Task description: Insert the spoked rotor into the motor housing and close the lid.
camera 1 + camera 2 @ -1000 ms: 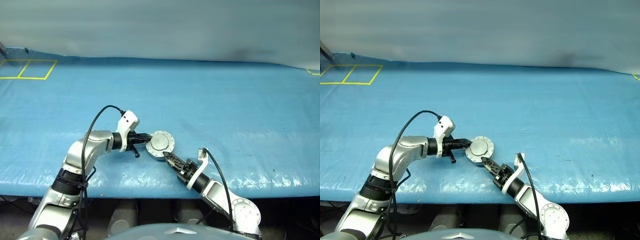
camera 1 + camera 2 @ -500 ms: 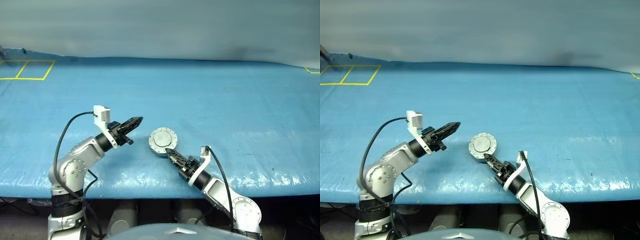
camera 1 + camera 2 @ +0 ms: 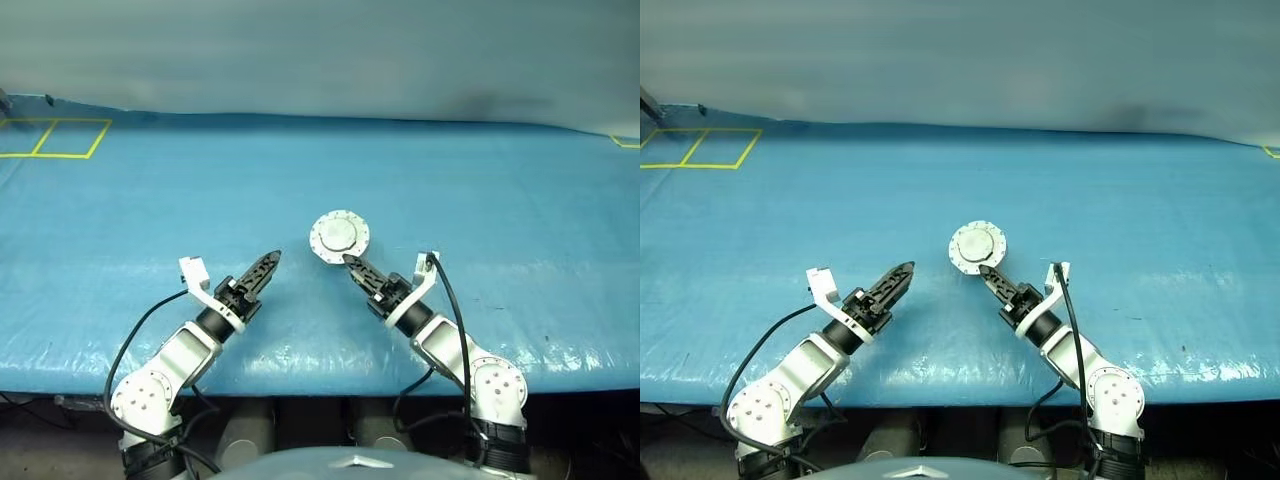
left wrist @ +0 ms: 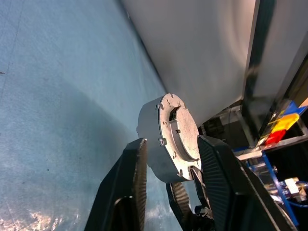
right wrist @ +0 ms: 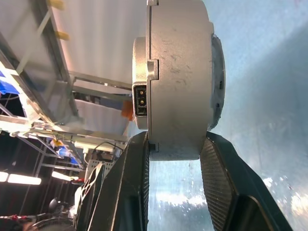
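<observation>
right end effector [image 3: 349, 262]: clamped on closed motor housing [image 3: 339, 237], now lifted off blue surface [image 3: 480, 200] | left end effector [image 3: 271, 260]: has let go, fingers parted, drawn back left, empty

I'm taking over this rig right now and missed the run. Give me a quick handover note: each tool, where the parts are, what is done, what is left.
Right tool: shut on the motor housing, holding it up off the blue table cover, its fingers across the thickness.
Left tool: open, holding nothing, apart from the housing on its left.
Lid: closed on the housing, plain grey face with raised centre showing.
Spoked rotor: hidden; presumably inside, cannot confirm.
Done: the lid is shut.
Left: probably only setting the housing down and letting go.
</observation>
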Available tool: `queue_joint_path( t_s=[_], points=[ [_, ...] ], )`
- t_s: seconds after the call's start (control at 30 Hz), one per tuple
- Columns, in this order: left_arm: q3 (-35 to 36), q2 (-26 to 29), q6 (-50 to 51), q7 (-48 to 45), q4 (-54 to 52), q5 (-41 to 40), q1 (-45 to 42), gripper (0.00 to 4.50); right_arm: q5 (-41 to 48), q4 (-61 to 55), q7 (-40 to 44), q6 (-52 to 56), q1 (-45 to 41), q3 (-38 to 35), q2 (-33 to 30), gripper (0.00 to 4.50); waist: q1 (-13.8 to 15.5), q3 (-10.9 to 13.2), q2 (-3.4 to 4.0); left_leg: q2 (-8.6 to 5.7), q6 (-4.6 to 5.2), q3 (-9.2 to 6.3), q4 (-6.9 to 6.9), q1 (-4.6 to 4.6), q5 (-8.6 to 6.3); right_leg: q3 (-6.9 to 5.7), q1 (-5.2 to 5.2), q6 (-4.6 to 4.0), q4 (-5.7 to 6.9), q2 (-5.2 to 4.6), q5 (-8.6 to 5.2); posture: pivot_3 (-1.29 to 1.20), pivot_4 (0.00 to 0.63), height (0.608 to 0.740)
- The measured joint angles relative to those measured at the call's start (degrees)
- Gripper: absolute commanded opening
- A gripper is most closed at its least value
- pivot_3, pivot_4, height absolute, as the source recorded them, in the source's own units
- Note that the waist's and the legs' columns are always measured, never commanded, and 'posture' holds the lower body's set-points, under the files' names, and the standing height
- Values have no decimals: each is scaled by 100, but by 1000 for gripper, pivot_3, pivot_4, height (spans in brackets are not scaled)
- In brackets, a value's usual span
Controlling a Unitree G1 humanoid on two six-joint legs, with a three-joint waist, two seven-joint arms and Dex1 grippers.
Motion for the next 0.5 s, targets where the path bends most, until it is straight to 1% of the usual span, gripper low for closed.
queue_joint_path(
  t_s=[0.1, 0.13, 0.27, 0.5],
  points=[
    [-102, -43, -104, 179, 141, -338, 67, 4292, -4, 0, 0, 0, -104, 25, -5, 1151, 1, 0, 0, 0, 1, 1, -1, -2, -1, 0, -1, -1, -2, 0, 0, 0, 150, 740],
    [-144, -42, -142, 233, 151, -449, 76, 4457, -4, 0, 0, 0, -121, 38, -5, 1151, 1, 0, 0, 0, 1, 1, 0, -3, -1, 0, -2, -1, -2, 0, 0, 0, 150, 740],
    [-300, -37, -288, 506, 297, -1041, 66, 4457, 1, 0, -3, 3, -131, 124, 9, 1151, 4, 0, 0, 0, 1, 1, 3, -2, -1, 1, 0, -1, 0, 0, 0, 0, 150, 740],
    [-694, 59, -441, 489, 432, -1415, 70, 4457, 60, -32, -12, 31, -131, 370, 32, 1151, -2, 0, 0, 0, 1, 2, 1, -2, -1, 1, -2, -3, 0, 0, 0, 0, 150, 740]
  ],
)
